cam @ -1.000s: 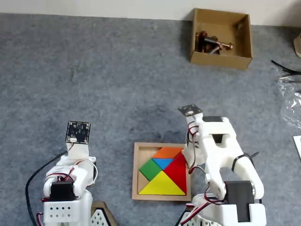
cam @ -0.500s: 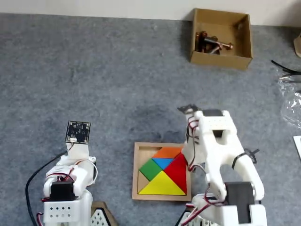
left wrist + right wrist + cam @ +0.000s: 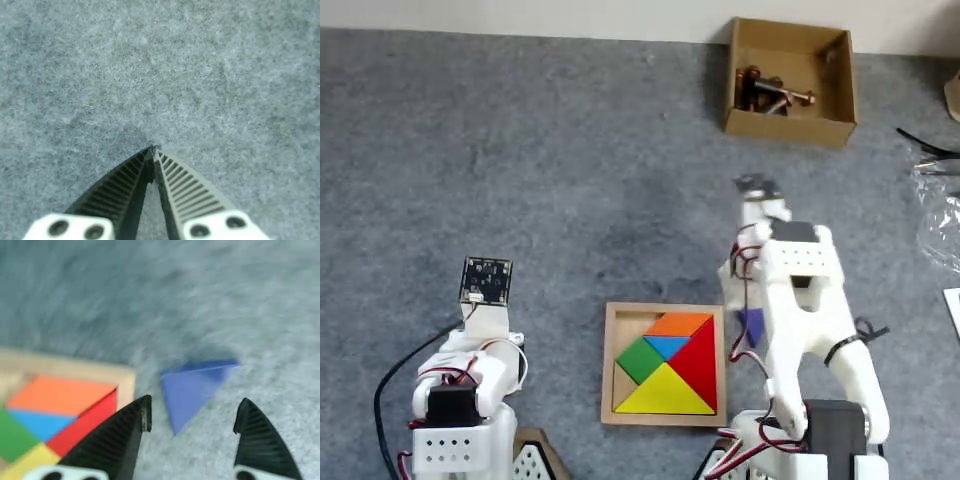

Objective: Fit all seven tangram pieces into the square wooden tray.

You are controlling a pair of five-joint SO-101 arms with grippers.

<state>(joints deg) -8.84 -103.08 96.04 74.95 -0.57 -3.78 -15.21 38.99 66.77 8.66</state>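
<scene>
I am seeing the right arm [image 3: 800, 300] pulling back off the wooden tray [image 3: 608, 360] and stretching out past its far right corner. This is uncovering a blue triangle [image 3: 750, 326] just beside the tray's right rim, below the right gripper [image 3: 195, 412], whose fingers are spread.

Brightness: we see even, moderate light across the grey surface [image 3: 520, 150], with no hot spots.
Source: we judge it diffuse and overhead, since the shadows are short and soft-edged.
Shadows: we note a faint dark patch on the surface beside the right arm [image 3: 800, 300], a small one under the tips of the left end effector [image 3: 152, 150], and a thin one along one edge of the blue piece [image 3: 192, 385].
Glare: we find a pale sheen on the clear plastic [image 3: 940, 225] at the surface's right edge.
Blur: we see the right wrist view smeared across the surface, the blue piece and the tray [image 3: 65, 371]; the right end effector [image 3: 195, 412] keeps firmer outlines.
</scene>
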